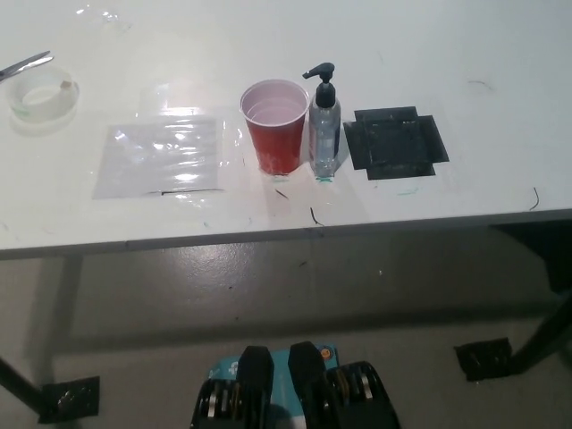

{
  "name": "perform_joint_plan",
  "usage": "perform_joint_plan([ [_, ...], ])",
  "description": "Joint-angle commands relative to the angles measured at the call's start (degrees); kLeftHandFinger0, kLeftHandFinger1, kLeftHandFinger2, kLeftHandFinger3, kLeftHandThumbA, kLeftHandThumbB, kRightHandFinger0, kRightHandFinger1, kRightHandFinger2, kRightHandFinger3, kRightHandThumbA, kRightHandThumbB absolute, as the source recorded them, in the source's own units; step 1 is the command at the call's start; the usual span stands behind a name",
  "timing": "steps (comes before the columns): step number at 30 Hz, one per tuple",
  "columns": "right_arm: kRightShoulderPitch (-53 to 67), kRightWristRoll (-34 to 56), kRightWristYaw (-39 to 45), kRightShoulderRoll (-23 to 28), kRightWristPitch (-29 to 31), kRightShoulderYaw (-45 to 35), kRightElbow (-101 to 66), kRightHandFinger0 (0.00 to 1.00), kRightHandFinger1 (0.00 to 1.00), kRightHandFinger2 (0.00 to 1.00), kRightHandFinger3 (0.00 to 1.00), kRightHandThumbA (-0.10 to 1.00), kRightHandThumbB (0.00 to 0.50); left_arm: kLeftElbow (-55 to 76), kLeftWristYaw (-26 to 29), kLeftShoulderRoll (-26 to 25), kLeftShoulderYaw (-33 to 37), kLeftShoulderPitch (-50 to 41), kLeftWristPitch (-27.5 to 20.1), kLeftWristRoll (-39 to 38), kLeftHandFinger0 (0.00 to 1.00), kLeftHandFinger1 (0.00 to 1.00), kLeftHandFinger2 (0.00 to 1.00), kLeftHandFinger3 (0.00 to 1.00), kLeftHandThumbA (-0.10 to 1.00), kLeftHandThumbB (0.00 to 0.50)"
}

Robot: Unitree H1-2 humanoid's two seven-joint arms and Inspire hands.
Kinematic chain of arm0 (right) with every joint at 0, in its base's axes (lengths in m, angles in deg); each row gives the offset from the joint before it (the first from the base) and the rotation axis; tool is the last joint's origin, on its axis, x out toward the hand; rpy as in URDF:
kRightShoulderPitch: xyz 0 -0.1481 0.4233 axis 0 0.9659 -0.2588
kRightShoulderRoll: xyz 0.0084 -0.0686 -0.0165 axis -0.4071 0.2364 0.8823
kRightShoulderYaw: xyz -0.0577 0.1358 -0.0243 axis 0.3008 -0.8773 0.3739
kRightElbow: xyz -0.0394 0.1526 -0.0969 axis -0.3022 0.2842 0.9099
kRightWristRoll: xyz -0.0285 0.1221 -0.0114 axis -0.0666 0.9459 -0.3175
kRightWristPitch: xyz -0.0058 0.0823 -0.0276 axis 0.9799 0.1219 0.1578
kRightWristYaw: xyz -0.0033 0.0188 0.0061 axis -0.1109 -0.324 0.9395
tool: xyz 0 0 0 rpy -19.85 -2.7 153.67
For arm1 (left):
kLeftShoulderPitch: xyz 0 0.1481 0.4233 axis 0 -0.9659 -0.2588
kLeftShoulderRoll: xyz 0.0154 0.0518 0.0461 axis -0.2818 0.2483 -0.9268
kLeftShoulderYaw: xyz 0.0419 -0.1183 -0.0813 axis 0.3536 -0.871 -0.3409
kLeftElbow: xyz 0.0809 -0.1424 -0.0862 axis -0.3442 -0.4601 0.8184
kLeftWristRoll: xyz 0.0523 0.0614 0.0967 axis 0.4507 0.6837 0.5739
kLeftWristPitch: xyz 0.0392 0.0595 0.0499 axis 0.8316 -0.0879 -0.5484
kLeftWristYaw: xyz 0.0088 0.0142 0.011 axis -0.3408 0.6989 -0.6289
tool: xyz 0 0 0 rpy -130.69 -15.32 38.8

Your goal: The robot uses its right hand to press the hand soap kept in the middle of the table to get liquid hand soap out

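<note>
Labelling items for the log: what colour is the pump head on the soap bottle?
Black, on a clear soap bottle; the pump head shows best in the head view.

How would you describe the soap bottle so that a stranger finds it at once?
On the white table, look near the front edge at its middle, where a red plastic cup stands. The hand soap bottle is upright just right of it, left of a black tape patch. It alone is clear and slim, with a black pump on top.

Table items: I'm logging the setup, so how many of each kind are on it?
Red cup: 1
Soap pump bottle: 1
Tape roll: 1
Clear plastic sheet: 1
Black tape patch: 1
Scissors: 1
Total: 6
</note>
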State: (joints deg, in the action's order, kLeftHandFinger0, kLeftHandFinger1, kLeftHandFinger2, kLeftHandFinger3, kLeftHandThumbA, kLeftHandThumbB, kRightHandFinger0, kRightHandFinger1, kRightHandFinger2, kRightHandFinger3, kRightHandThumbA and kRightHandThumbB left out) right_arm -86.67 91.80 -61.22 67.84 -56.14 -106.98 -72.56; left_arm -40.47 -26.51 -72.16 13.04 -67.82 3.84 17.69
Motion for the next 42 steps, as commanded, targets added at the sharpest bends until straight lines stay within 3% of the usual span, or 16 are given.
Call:
perform_joint_plan([
  [1,-0.8,-1.0,-0.4,1.7,0.8,1.0,-2.1,0.79,0.86,0.92,0.97,1.0,0.22,1.4,-0.7,-2.2,-0.1,0.8,-1.6,-1.4,0.28,0.45,0.54,0.76,1.0,0.156],
  [4,-1.4,-1.4,-0.5,2.0,1.7,1.6,-2.6,0.85,0.9,0.93,1.0,1.0,0.211,2.1,-0.2,-2.1,0.1,0.6,-1.5,-1.0,0.31,0.45,0.54,0.75,1.0,0.126],
  [7,-3.4,-2.0,-0.9,2.6,1.3,2.2,-3.9,0.86,0.91,0.93,0.99,1.0,0.242,1.3,-0.5,-2.3,0.2,0.9,-1.9,-0.9,0.3,0.46,0.55,0.77,1.0,0.164],
  [9,-4.2,-2.6,-0.8,3.0,0.8,3.1,-5.2,0.84,0.9,0.94,0.99,1.0,0.223,1.0,-0.6,-2.4,0.2,1.0,-2.0,-1.1,0.29,0.45,0.55,0.77,1.0,0.161],
  [10,-6.0,-3.4,-0.4,3.6,0.1,4.4,-6.8,0.89,0.95,0.99,1.0,1.0,0.198,1.4,-0.5,-2.4,0.3,0.9,-2.0,-1.0,0.29,0.45,0.54,0.76,1.0,0.153],
  [13,-8.5,-4.7,0.7,5.3,-1.1,6.9,-8.3,0.95,0.98,1.0,1.0,1.0,0.199,2.2,-0.2,-2.3,0.4,0.6,-1.5,-0.8,0.29,0.45,0.56,0.77,1.0,0.13],
  [16,-10.9,-5.0,2.0,6.9,0.4,9.1,-8.1,0.96,0.98,1.0,1.0,1.0,0.176,1.7,0.0,-2.5,0.4,0.6,-1.4,-0.6,0.29,0.45,0.56,0.77,1.0,0.153],
  [17,-13.1,-5.3,3.0,7.8,-0.6,10.6,-8.0,0.97,0.99,1.0,1.0,1.0,0.232,2.3,0.2,-2.3,0.4,0.7,-1.1,-0.9,0.28,0.45,0.55,0.76,1.0,0.145],
  [18,-14.2,-5.5,3.6,8.3,-0.9,11.5,-8.0,0.98,0.99,1.0,1.0,1.0,0.245,2.6,0.5,-2.2,0.3,0.7,-0.7,-1.0,0.28,0.44,0.55,0.76,1.0,0.144],
  [23,-19.1,-6.7,5.1,10.0,-2.0,16.2,-7.2,0.94,0.97,0.98,1.0,1.0,0.225,2.1,0.1,-2.4,0.4,0.8,-1.2,-1.2,0.28,0.45,0.54,0.75,1.0,0.132],
  [25,-21.7,-7.5,6.5,10.2,-2.1,19.0,-6.7,0.99,1.0,1.0,1.0,1.0,0.223,1.7,-0.2,-2.5,0.5,0.7,-1.5,-1.2,0.31,0.46,0.53,0.75,1.0,0.135],
  [30,-25.9,-12.0,10.1,12.6,-0.9,26.6,-5.3,1.0,1.0,1.0,1.0,1.0,0.317,2.1,0.1,-2.5,0.6,0.6,-1.1,-1.0,0.31,0.46,0.53,0.76,1.0,0.134],
  [31,-26.7,-12.6,11.0,13.0,-1.4,28.1,-5.3,1.0,1.0,1.0,1.0,1.0,0.366,1.9,0.1,-2.6,0.6,0.6,-1.3,-0.7,0.31,0.46,0.53,0.77,1.0,0.151],
  [33,-27.8,-13.3,12.5,13.5,-2.1,30.5,-5.4,1.0,1.0,1.0,1.0,1.0,0.388,2.2,0.4,-2.4,0.6,0.1,-1.2,-0.5,0.3,0.46,0.54,0.78,1.0,0.152],
  [40,-32.4,-17.0,17.7,14.6,-0.8,38.0,-4.2,1.0,1.0,1.0,1.0,1.0,0.348,2.2,-0.1,-2.4,0.4,0.2,-1.1,-1.5,0.28,0.44,0.52,0.73,1.0,0.117],
  [42,-33.3,-18.5,18.3,14.6,-0.9,39.7,-3.5,1.0,1.0,1.0,1.0,1.0,0.424,2.0,0.1,-2.5,0.5,0.2,-1.1,-1.1,0.28,0.44,0.54,0.76,1.0,0.147],
])
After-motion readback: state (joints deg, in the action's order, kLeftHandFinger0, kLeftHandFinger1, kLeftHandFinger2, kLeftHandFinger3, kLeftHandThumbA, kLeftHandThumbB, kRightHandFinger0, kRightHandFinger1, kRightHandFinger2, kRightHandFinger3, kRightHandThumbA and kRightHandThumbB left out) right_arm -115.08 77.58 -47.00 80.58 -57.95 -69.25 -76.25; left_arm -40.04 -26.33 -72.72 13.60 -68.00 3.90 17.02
